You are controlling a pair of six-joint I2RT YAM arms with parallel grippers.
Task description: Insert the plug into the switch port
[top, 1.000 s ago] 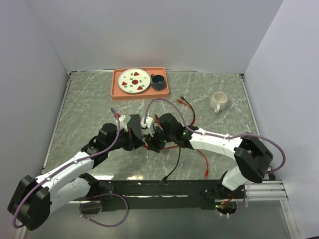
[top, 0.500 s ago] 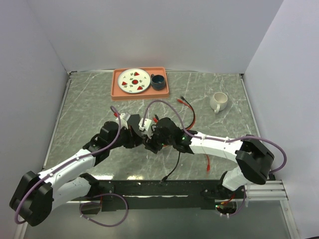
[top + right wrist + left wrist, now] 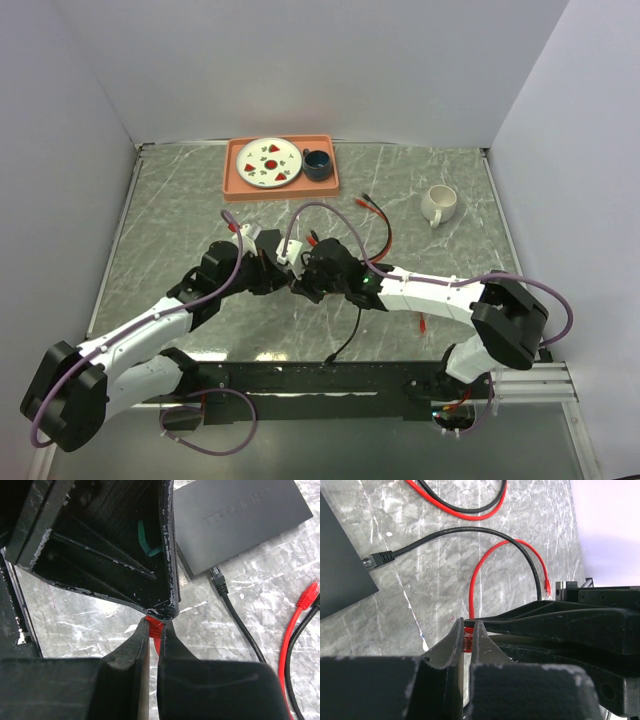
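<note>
Plug [image 3: 155, 628], red, was gripped jointly by the clenched right pincer [image 3: 156, 625] and the clenched left pincer [image 3: 468, 625], meeting tip to tip, while the switch [image 3: 235, 520] lay apart, ahead of the right pincer, its near edge facing the plug.

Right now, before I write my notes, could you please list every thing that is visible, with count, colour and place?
table: one, grey marble, under everything
tray: one, orange, far edge
plate: one, white with red spots, in tray
cup: one, dark blue, in tray, right of plate
mug: one, white, far right
switch: one, black, mid-table
black cable: at least one, plug beside switch
red cables: count unclear, mid-table
red plug: one, between both grippers
left gripper: shut on red plug
right gripper: shut on red plug
</note>
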